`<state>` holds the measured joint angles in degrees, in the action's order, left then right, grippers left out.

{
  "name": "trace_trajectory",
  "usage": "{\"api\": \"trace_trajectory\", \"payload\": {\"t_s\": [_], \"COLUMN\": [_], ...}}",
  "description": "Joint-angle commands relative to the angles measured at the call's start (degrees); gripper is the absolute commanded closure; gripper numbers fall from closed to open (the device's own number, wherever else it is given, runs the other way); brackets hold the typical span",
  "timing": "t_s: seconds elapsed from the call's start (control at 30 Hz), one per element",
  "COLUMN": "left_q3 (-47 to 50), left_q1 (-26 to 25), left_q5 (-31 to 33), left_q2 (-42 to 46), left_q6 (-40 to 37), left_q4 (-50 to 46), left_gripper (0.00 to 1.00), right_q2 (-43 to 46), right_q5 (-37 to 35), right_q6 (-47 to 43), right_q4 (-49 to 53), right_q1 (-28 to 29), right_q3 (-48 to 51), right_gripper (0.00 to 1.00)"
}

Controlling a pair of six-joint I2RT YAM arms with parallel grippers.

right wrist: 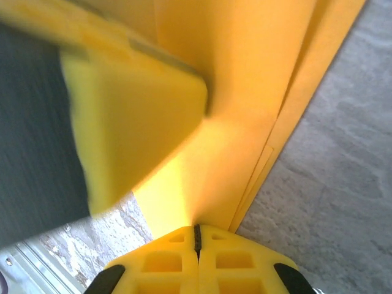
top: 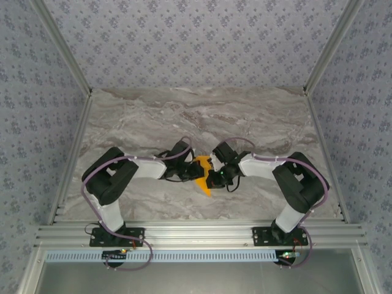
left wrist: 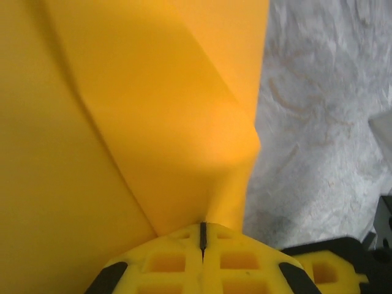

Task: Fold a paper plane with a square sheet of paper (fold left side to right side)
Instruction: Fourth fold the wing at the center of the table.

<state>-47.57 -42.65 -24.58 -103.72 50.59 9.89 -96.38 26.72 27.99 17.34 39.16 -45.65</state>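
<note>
The left tool [left wrist: 202, 231] is clenched. Its two yellow fingers [left wrist: 177, 245] are pressed together with only a thin dark seam between them, and the orange-yellow sheet of paper [left wrist: 153, 110] runs straight down into that seam, so the tool grips the paper at its edge. The right tool [right wrist: 197, 233] stands the same way, with its yellow fingers closed tight and the paper narrowing into the line where they meet, pinched there. From the right wrist, a blurred yellow finger [right wrist: 135, 116] of the left tool lies against the upper left part of the paper, so both tools hold the same sheet close together. The paper is no flat square. From the left wrist a sharp crease runs slantwise across it and one layer lies over another, and from the right wrist several layered edges run side by side along its right border. From above, the sheet sits between the two tool heads near the middle of the surface [top: 245, 116], a little toward the near edge, with a pointed orange end sticking out toward the arm bases. Whether it touches the marbled grey surface or is lifted off it cannot be told. Both arms bend inward from their bases on the metal rail [top: 196, 234], and patterned wallpaper panels [top: 196, 37] enclose the surface on three sides.
</note>
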Motion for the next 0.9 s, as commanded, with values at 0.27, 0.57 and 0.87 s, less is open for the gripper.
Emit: {"api": "trace_trajectory", "payload": {"t_s": [0.27, 0.57, 0.87], "left_q3": [-8.0, -11.7, -16.5], "left_q1": [7.1, 11.2, 15.1], "left_q5": [3.0, 1.1, 0.2], "left_q2": [-5.5, -8.6, -11.9], "left_q6": [-6.4, -8.7, -11.5], "left_q4": [-7.4, -9.0, -11.9], "left_gripper": [1.00, 0.99, 0.99], "right_q2": [-6.2, -6.2, -6.0], "right_q5": [-10.4, -9.9, -9.7], "right_q6": [-1.8, -2.1, -2.1], "right_q4": [9.9, 10.0, 10.2], "right_q1": [1.7, 1.9, 2.1], "right_q3": [4.0, 4.4, 4.4], "right_gripper": [0.99, 0.99, 0.99]}}
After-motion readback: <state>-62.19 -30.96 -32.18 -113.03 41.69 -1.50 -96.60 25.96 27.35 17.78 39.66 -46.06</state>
